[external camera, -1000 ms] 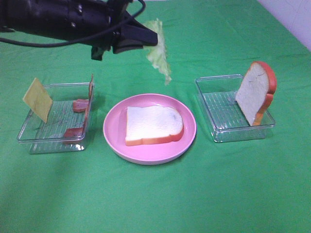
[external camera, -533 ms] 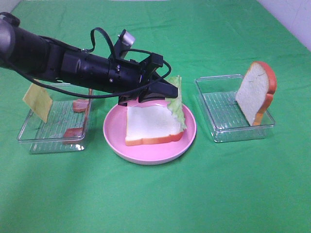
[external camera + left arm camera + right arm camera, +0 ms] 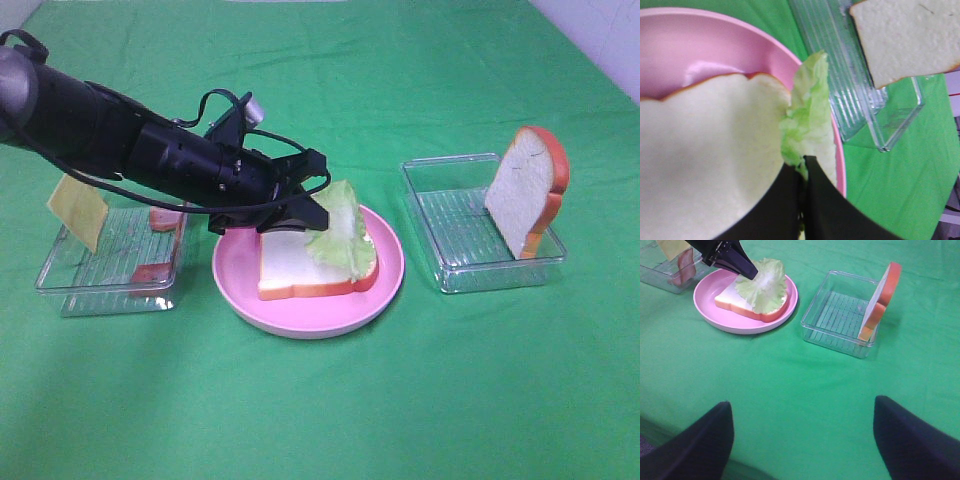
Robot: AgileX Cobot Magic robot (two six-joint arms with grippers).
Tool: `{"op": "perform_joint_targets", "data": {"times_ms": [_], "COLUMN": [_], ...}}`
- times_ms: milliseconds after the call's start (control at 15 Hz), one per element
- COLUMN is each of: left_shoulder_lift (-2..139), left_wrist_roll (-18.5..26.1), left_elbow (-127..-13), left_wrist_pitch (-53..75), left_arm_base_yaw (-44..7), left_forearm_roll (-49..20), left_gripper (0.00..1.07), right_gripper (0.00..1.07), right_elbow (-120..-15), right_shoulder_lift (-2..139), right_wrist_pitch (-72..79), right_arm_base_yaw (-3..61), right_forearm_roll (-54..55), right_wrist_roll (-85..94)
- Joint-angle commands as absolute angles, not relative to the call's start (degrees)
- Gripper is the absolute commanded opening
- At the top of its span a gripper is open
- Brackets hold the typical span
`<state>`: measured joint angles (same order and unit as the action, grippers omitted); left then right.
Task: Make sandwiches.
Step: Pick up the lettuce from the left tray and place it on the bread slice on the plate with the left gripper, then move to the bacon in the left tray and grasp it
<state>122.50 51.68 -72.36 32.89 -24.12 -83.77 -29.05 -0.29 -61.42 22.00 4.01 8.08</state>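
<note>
My left gripper (image 3: 314,213) is shut on a pale green lettuce leaf (image 3: 341,231) and holds it low over the right part of a white bread slice (image 3: 296,265) lying on the pink plate (image 3: 238,288). In the left wrist view the closed fingertips (image 3: 812,172) pinch the lettuce (image 3: 809,117) at the edge of the bread (image 3: 705,160). A second bread slice (image 3: 527,190) stands upright in the right tray (image 3: 450,215). Yellow cheese (image 3: 76,206) and bacon strips (image 3: 153,271) are in the left tray (image 3: 100,290). My right gripper (image 3: 802,440) is open and empty above the cloth.
The green cloth (image 3: 330,400) covers the whole table. The left arm (image 3: 100,135) stretches over the left tray toward the plate. The right wrist view shows the plate (image 3: 725,322), the lettuce (image 3: 762,287) and the right tray (image 3: 835,315) far ahead.
My left gripper has come down and forward with the lettuce, from high behind the plate to low over the bread slice. The leaf now lies partly on the bread.
</note>
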Motion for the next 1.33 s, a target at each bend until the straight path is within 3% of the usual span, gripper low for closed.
{"op": "perform_joint_targets", "data": {"times_ms": [67,200,400,600,733,1133,1200,1333], "left_shoulder_lift": [121.2,120.2,120.3,120.1,119.5,110.1,108.9,108.3], "left_wrist_roll": [43.3,40.8,40.4,40.4,40.4,39.5,37.0,25.4], "left_elbow": [-72.5,-72.5,-72.5,-72.5,-72.5,-72.6,-72.9,-76.5], "left_wrist_pitch": [28.9,27.4,27.9,26.1,26.0,22.5,21.8,24.0], "left_arm_base_yaw": [-24.4,-24.4,-24.4,-24.4,-24.4,-24.4,-24.4,-24.4], "left_forearm_roll": [-73.6,-69.8,-69.8,-70.1,-70.1,-69.4,-67.3,-55.9], "left_gripper": [0.00,0.08,0.28,0.73,0.79,0.78,0.76,0.76], "right_gripper": [0.75,0.75,0.75,0.75,0.75,0.75,0.75,0.75], "right_elbow": [-28.8,-28.8,-28.8,-28.8,-28.8,-28.8,-28.8,-28.8], "right_shoulder_lift": [-1.2,-1.2,-1.2,-1.2,-1.2,-1.2,-1.2,-1.2], "right_wrist_pitch": [-60.8,-60.8,-60.8,-60.8,-60.8,-60.8,-60.8,-60.8], "right_arm_base_yaw": [22.1,22.1,22.1,22.1,22.1,22.1,22.1,22.1], "right_forearm_roll": [3.9,3.9,3.9,3.9,3.9,3.9,3.9,3.9], "right_wrist_roll": [8.7,8.7,8.7,8.7,8.7,8.7,8.7,8.7]}}
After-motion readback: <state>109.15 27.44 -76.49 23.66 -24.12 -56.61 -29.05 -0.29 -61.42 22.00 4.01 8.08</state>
